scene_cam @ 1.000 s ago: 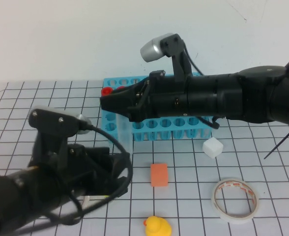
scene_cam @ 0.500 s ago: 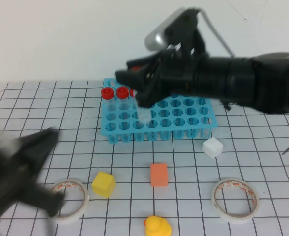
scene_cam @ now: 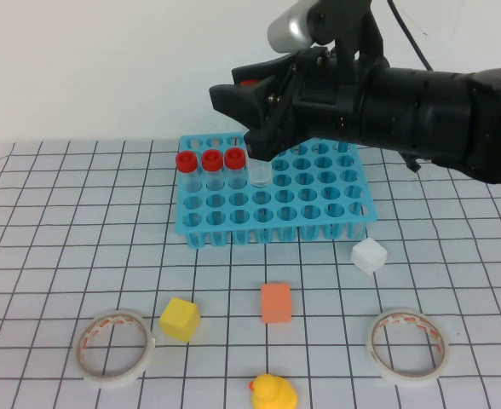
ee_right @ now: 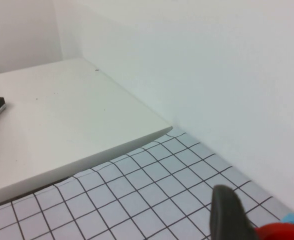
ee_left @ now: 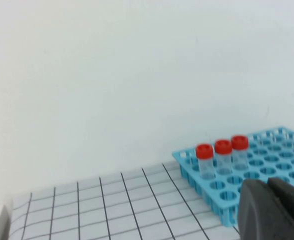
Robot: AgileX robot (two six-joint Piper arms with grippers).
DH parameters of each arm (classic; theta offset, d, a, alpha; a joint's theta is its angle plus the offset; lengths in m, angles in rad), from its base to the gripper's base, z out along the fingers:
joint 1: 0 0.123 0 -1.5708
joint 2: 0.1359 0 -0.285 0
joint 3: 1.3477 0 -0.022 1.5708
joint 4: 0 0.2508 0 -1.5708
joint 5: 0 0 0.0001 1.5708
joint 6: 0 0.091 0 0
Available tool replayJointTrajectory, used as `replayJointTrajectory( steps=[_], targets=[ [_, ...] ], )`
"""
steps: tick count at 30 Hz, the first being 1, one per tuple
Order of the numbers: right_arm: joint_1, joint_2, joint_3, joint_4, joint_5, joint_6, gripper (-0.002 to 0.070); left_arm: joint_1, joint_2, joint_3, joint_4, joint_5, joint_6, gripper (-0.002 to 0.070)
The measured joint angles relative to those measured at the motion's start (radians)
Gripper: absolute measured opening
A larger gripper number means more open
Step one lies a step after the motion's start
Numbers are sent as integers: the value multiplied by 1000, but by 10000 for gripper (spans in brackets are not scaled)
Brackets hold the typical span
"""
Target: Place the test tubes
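tubes first, from the high view: three red-capped tubes [scene_cam: 212, 166] stand upright side by side in the back-left part of the blue rack [scene_cam: 276, 232], which sits on the checked mat [scene_cam: 63, 221]. the right gripper [scene_cam: 246, 115] reaches in from the right and hangs over the rack, its claw closed on a fourth tube [scene_cam: 259, 173]. that tube's clear lower end sits at the hole just right of the three, though i cannot tell how deep it is in. in front of the rack lie a white cube [scene_cam: 369, 255], an orange block [scene_cam: 276, 303], a yellow cube [scene_cam: 180, 319], a yellow duck [scene_cam: 273, 394] and two tape rolls, one left [scene_cam: 114, 317], one right [scene_cam: 408, 317]. the left gripper is outside this view.

left wrist view: the left gripper [ee_left: 272, 210] is drawn back well away from the rack, its claw pressed together with nothing in it. the three capped tubes [ee_left: 222, 155] show beyond it.

right wrist view: the right gripper [ee_right: 267, 222] has its two dark fingers [ee_right: 227, 215] either side of the fourth tube's red cap [ee_right: 282, 233], above the mat.
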Motion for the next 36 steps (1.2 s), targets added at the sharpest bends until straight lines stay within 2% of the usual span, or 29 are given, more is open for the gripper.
replayJointTrajectory(
  steps=[11,19,26,27,31,33,36],
  targets=[
    [0,0,0,0,-2,0,268,0,-49,11,-2,-3,5,0],
    [0,0,0,0,-2,-73,267,0,-49,11,-2,-3,7,0],
    [0,0,0,-46,-2,6,268,0,-51,11,-2,-3,7,0],
    [0,0,0,-93,-6,73,267,0,-51,11,-2,-3,7,0],
    [24,6,-15,-562,-177,817,267,0,-51,11,-2,-3,7,0],
    [33,14,-15,-890,-279,1242,267,0,-51,11,-2,-3,2,-1],
    [48,35,-15,-1386,-422,1759,267,0,-51,11,-2,-3,6,-1]
  ],
)
